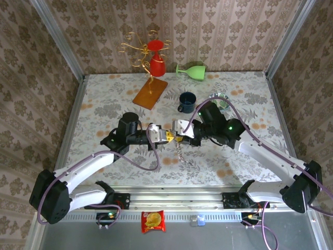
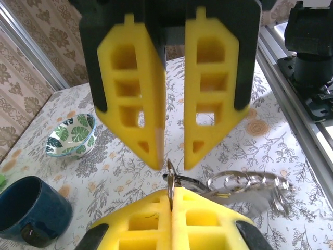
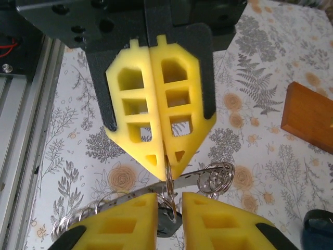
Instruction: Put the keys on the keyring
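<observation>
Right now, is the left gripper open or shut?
Shut. The left gripper has its yellow fingers pressed together with no gap, pinching a thin metal ring edge-on between the tips.

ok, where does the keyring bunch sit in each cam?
Top external: keyring bunch near the centre of the picture, chain dangling toward the near edge.
Left wrist: keyring bunch low, centre-right, one ring pinched in the left claw.
Right wrist: keyring bunch low centre, under the shut left claw.
Shared landmark: blue mug, above centre in top external, bottom left in left wrist, bottom-right corner in right wrist.
</observation>
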Controlling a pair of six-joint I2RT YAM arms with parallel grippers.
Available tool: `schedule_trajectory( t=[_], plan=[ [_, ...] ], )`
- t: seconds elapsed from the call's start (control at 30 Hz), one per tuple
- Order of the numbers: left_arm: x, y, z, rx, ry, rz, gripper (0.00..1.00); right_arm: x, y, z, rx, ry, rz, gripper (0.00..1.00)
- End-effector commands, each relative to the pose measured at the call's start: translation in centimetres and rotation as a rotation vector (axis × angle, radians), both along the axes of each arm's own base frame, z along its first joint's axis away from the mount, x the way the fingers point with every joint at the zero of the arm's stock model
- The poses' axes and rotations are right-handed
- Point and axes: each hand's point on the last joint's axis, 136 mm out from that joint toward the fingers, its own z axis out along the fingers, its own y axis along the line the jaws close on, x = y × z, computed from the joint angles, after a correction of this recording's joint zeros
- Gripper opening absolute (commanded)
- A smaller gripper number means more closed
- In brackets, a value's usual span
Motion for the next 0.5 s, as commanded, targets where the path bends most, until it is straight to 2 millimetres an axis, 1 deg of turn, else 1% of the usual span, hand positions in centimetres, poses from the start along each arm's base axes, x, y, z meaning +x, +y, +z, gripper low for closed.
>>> schedule_trajectory(
  t=[0.0, 0.23, 0.37, 0.47],
  plan=[
    [-0.5, -0.2, 1.9, -0.083, -0.053, -0.015, 0.0, -0.6, 0.2, 0.3, 0.045, 0.005, 0.015, 0.22],
    [-0.7, -0.1, 1.8, -0.09, -0.062, -0.014, 0.0, -0.9, -0.1, -0.2, 0.038, 0.017, 0.013, 0.22],
    [-0.8, -0.1, 1.8, -0.091, -0.058, -0.022, 0.0, -0.5, -0.2, -0.9, 0.017, 0.019, -0.005, 0.23],
    [-0.9, -0.2, 1.8, -0.091, -0.055, -0.029, 0.0, -0.4, -0.2, -0.9, 0.014, 0.019, -0.007, 0.18]
  ],
)
